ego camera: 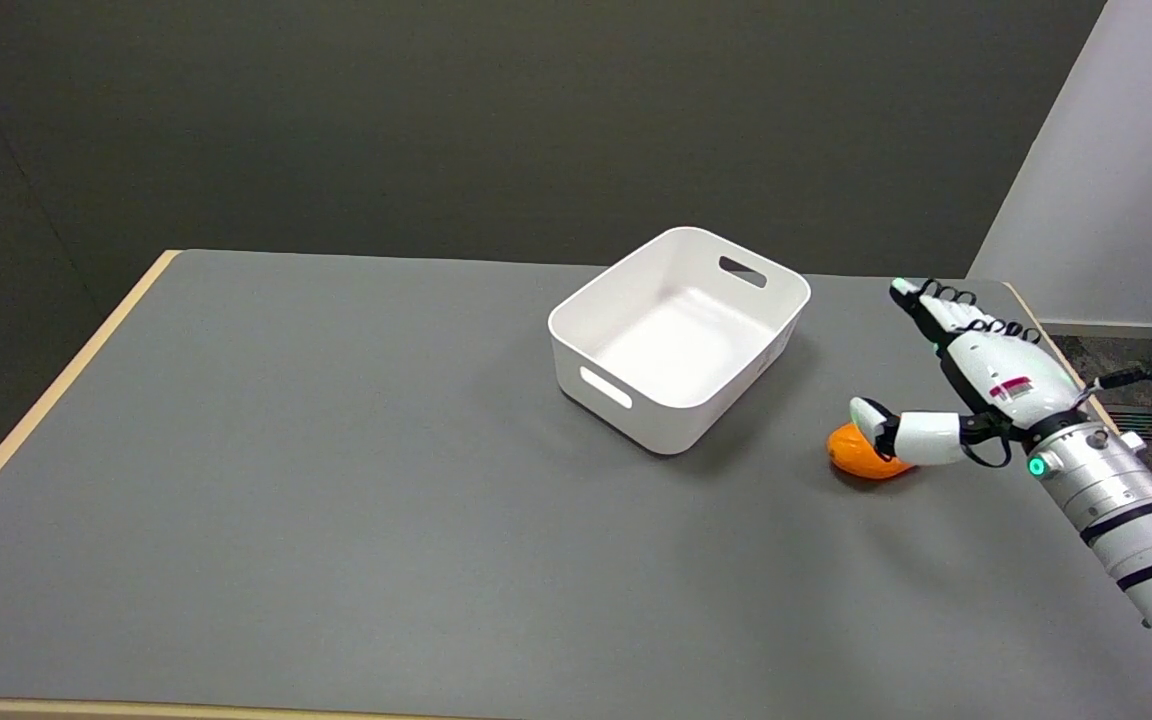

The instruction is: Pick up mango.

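An orange mango (854, 452) lies on the grey table (336, 480) right of the white bin. My right hand (966, 385) hovers at the mango's right side with fingers spread apart. Its thumb (911, 433) stretches left in front of the mango and hides the fruit's right part. The other fingers (926, 305) point away toward the table's far edge. Nothing is held in the hand; whether the thumb touches the mango I cannot tell.
A white plastic bin (678, 335) with handle slots stands empty just left of the mango. The table's right edge (1056, 350) runs close behind the hand, with floor clutter beyond it.
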You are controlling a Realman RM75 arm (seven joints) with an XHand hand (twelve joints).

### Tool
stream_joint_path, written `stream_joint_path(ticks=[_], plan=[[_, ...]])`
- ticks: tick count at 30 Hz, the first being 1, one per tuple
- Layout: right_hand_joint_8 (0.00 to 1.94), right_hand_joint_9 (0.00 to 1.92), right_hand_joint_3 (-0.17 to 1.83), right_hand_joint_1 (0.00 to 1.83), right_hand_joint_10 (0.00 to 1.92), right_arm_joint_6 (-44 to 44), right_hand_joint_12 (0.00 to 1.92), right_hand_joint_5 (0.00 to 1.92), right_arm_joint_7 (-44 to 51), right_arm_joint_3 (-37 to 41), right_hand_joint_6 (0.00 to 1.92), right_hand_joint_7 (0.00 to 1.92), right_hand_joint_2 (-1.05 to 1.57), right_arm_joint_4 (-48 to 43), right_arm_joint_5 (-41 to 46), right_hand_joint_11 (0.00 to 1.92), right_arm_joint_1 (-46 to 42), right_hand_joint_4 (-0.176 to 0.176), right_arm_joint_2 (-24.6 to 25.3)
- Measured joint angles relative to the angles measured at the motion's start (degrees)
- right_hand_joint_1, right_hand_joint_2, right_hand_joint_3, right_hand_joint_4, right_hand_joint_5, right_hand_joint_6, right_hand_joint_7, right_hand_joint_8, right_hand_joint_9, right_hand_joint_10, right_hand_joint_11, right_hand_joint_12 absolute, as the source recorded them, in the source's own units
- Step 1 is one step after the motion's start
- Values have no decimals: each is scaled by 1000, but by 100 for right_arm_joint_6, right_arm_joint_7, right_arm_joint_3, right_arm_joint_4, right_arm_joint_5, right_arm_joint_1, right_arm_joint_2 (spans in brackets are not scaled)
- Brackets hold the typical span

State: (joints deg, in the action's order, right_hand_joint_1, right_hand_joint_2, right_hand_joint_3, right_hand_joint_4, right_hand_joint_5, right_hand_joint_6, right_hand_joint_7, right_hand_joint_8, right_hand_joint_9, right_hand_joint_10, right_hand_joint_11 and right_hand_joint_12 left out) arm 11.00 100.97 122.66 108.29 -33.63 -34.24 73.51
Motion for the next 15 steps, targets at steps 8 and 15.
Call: stream_joint_path(ticks=[8,15], plan=[[346,30,922,503,642,187,1370,55,-23,-21,72,75,537,-319,-128,139,15,-11,39],[326,40,920,480,648,343,1358,46,-47,-16,79,69,539,-627,-186,131,16,-7,-113]])
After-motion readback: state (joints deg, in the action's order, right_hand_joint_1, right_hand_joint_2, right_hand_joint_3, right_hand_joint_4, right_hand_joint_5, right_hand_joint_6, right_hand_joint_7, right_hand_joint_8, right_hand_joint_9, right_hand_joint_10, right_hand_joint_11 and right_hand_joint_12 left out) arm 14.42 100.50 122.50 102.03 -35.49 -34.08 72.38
